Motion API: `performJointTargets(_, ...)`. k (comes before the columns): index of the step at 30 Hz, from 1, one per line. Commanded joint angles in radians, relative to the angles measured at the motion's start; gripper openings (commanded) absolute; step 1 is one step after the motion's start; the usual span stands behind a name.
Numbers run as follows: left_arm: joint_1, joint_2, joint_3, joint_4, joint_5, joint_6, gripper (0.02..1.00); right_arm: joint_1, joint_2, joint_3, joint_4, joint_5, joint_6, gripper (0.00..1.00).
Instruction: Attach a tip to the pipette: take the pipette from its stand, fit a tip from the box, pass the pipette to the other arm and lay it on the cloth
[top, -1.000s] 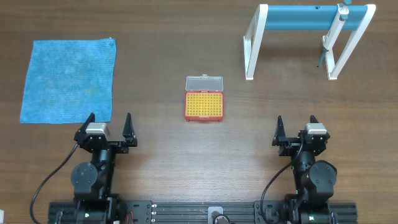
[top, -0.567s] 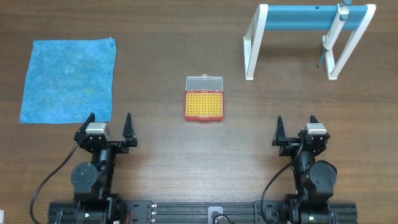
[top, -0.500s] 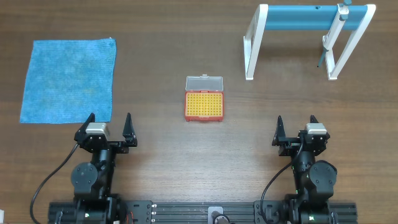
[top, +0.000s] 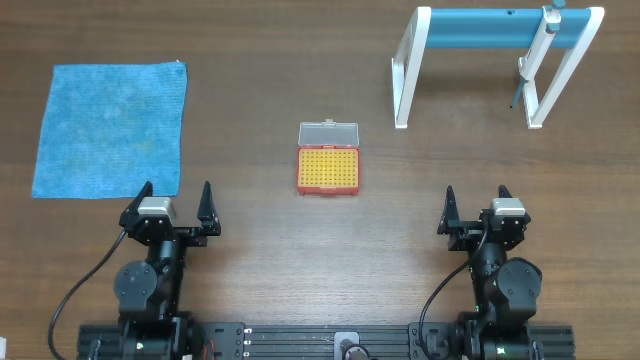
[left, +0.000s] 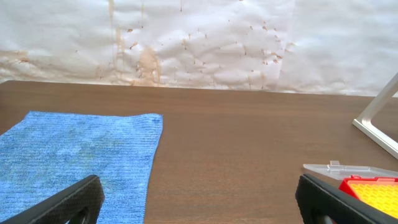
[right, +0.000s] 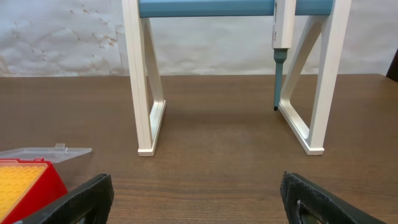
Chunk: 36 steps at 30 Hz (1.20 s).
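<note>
Evidently unstarted: left gripper (top: 172, 195) and right gripper (top: 476, 195) spread apart.
Grip the pipette (right: 284, 25) squarely, lifting clear of the stand (top: 480, 30).

The top camera looks straight down on the table (top: 250, 100) from high above. Each wrist camera sits low behind its jaws, looking level across the table: cloth (left: 74, 149) before the left gripper (left: 199, 183), stand (right: 135, 62) before the right gripper (right: 196, 180). Both catch the box (left: 372, 188) between them.

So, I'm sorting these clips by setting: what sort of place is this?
Probably a lab-style test bench: a pipette hanging on its stand and an open tip box on a wooden table.
</note>
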Motion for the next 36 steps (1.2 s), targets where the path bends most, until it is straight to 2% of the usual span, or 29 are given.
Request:
performJointTargets(1, -0.002, -0.007, -0.002, -0.007, -0.004, 0.006, 0.998, 0.006, 0.072, -0.006, 0.003, 0.01, -0.007, 0.886)
performJointTargets(4, -0.002, -0.007, -0.002, -0.006, -0.004, 0.006, 0.998, 0.002, 0.523, 0.203, 0.091, 0.01, -0.05, 0.886)
performJointTargets(7, -0.002, -0.007, -0.002, -0.007, -0.004, 0.006, 0.998, -0.027, 0.755, 0.398, 0.088, 0.014, -0.114, 0.888)
performJointTargets(12, -0.002, -0.007, -0.002, -0.007, -0.004, 0.006, 0.998, -0.153, 1.009, 0.684, 0.069, 0.013, -0.256, 0.886)
performJointTargets(13, -0.002, -0.007, -0.002, -0.007, -0.004, 0.006, 0.996, -0.2, 1.061, 0.735, 0.069, -0.003, -0.292, 0.884)
performJointTargets(15, -0.002, -0.007, -0.002, -0.007, -0.004, 0.006, 0.998, -0.286, 1.142, 0.796, 0.08, -0.157, -0.348, 0.884)
performJointTargets(17, -0.002, -0.007, -0.002, -0.007, -0.004, 0.006, 1.0, -0.369, 1.228, 0.841, 0.115, -0.3, -0.349, 0.888)
performJointTargets(19, -0.002, -0.007, -0.002, -0.006, -0.004, 0.006, 0.998, -0.414, 1.309, 0.866, 0.164, -0.377, -0.348, 0.886)
performJointTargets(22, -0.002, -0.007, -0.002, -0.007, -0.004, 0.006, 0.998, -0.416, 1.412, 0.876, 0.261, -0.388, -0.336, 0.888)
performJointTargets(28, -0.002, -0.007, -0.002, -0.007, -0.004, 0.006, 0.998, -0.414, 1.535, 0.876, 0.434, -0.388, -0.199, 0.886)
performJointTargets(36, -0.002, -0.008, -0.002, -0.007, -0.004, 0.006, 0.998, -0.376, 1.645, 0.876, 0.583, -0.388, -0.102, 0.884)
